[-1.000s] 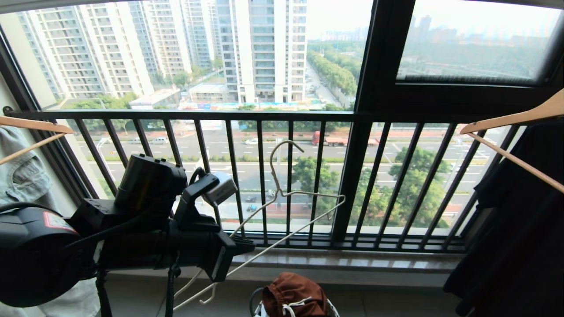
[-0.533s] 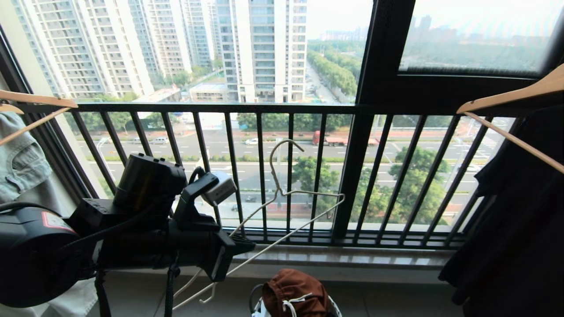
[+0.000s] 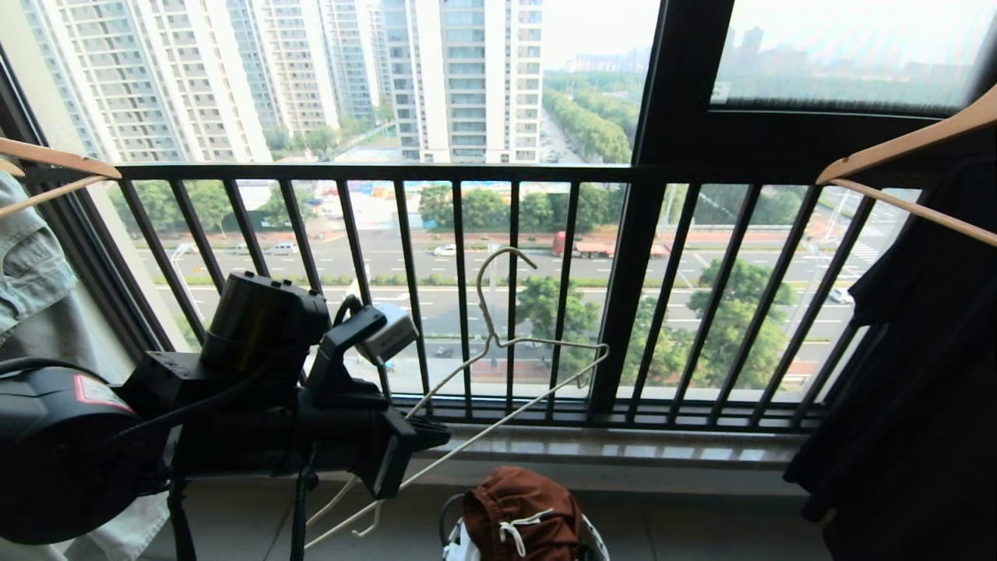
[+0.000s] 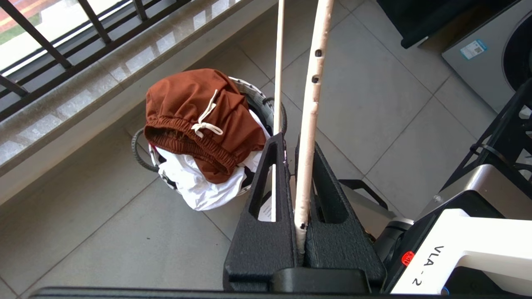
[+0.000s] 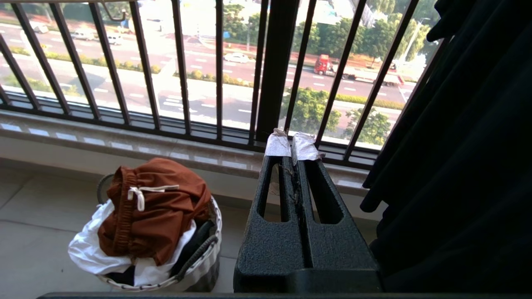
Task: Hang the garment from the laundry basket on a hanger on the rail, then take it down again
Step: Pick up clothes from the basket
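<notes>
The garment, rust-brown shorts with a white drawstring, lies bunched on top of the laundry basket on the floor below the window. The left wrist view shows the garment over the basket's white rim. My left gripper is held out above and to the left of the basket, shut on a shoulder bar of the cream hanger. That bar runs between the jaws of the left gripper. My right gripper is shut with nothing in it, to the right of the basket. The rail is out of view.
A black balustrade and a stone sill stand right behind the basket. Wooden hangers carry pale jeans on the left and a dark garment on the right. White cloth fills the basket. A washing machine is nearby.
The head camera has moved: balustrade, wooden hangers and basket all sit higher in the picture. The left arm and the hanger keep the same pose.
</notes>
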Robot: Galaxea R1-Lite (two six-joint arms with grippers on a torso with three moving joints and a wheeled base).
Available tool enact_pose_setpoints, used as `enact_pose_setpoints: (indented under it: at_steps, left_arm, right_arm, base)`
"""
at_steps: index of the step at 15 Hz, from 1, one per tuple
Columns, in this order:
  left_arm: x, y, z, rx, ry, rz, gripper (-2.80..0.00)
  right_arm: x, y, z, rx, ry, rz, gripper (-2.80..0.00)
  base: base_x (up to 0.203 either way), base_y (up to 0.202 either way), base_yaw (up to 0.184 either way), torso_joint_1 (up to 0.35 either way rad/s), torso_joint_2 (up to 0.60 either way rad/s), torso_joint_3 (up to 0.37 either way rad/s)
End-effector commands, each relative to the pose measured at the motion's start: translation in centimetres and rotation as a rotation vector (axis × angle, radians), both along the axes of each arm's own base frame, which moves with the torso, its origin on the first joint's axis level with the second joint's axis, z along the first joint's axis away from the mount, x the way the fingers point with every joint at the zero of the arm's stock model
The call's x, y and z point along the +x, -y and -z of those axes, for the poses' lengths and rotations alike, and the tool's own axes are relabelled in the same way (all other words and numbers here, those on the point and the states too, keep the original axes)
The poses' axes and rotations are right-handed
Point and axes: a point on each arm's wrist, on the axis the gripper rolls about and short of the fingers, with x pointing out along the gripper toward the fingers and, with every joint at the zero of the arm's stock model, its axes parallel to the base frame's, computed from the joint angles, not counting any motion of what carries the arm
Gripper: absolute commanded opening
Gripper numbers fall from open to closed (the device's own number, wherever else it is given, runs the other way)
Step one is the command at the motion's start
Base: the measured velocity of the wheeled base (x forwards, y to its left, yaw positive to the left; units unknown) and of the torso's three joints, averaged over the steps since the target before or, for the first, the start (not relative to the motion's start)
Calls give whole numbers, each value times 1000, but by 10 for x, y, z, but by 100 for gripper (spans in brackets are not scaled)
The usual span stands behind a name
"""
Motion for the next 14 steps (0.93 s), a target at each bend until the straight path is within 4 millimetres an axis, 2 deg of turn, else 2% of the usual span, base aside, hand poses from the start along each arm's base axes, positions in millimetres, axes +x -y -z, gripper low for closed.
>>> enact_pose_setpoints:
  at_steps: [1, 14]
  left_arm:
    - [0, 0, 0, -1, -1, 2, -280]
    - [1, 1, 0, -11, 16, 2, -280]
  right_arm:
    - [0, 0, 0, 0, -2, -1, -280]
    - [0, 0, 0, -1, -2, -1, -280]
  base:
    - [0, 0, 0, -173, 372, 203]
    - [0, 0, 0, -214, 508, 289]
